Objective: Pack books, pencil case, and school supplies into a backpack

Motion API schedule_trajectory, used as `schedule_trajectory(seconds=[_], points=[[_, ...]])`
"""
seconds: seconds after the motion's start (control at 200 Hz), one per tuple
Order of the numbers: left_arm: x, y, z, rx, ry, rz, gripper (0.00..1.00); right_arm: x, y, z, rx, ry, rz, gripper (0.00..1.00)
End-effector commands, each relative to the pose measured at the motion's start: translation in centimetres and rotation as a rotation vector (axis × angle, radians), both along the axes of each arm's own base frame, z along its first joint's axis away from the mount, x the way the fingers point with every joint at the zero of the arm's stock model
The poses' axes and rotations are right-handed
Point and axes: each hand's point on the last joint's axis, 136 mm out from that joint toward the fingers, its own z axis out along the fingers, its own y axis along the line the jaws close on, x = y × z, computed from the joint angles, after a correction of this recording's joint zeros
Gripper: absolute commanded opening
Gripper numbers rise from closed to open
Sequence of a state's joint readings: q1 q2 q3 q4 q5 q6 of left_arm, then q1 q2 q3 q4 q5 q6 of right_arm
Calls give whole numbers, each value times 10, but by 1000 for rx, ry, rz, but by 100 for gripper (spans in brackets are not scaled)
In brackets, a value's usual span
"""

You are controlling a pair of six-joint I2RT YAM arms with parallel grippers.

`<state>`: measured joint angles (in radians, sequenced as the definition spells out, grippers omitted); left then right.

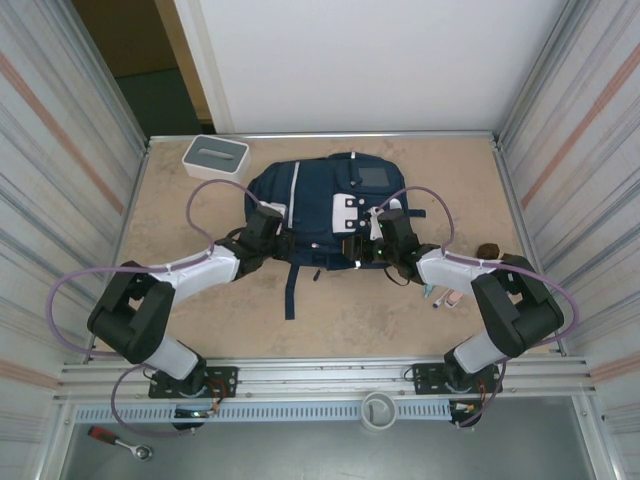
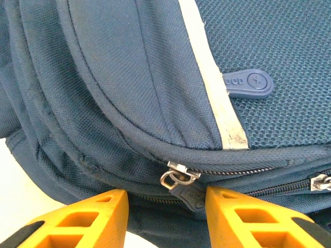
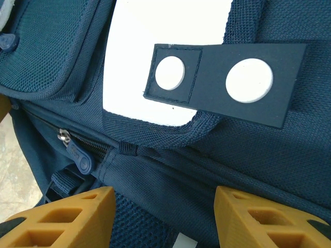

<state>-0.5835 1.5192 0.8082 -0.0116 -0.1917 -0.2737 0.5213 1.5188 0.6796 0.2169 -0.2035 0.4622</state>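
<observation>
The navy backpack (image 1: 320,205) lies flat mid-table, its zippers closed where I see them. My left gripper (image 1: 266,226) is at its left side. In the left wrist view its orange jaws (image 2: 166,206) stand apart on either side of a metal zipper slider with a dark pull tab (image 2: 182,185), the right finger close against the tab. My right gripper (image 1: 384,234) is at the backpack's right side, with its jaws (image 3: 164,212) apart over the navy fabric (image 3: 170,175). A teal marker (image 1: 428,291) and a pink-and-white pen (image 1: 452,297) lie on the table right of the backpack. The books and pencil case are out of view.
A white box with a grey top (image 1: 215,155) stands at the back left. A small brown object (image 1: 487,249) sits near the right wall. A dark strap (image 1: 291,290) trails from the backpack toward the front. Corrugated walls close in both sides.
</observation>
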Motion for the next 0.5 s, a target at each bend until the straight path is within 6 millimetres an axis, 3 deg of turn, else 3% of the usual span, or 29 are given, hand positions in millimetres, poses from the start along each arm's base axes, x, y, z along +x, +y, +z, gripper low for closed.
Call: schedule_trajectory(seconds=[0.0, 0.286, 0.496], points=[[9, 8, 12, 34, -30, 27, 41, -6, -14, -24, -60, 65, -24, 53], [14, 27, 14, 199, -25, 47, 48, -6, -13, -28, -53, 74, -24, 53], [16, 26, 13, 244, -16, 22, 43, -7, -14, -30, -59, 78, -28, 53]])
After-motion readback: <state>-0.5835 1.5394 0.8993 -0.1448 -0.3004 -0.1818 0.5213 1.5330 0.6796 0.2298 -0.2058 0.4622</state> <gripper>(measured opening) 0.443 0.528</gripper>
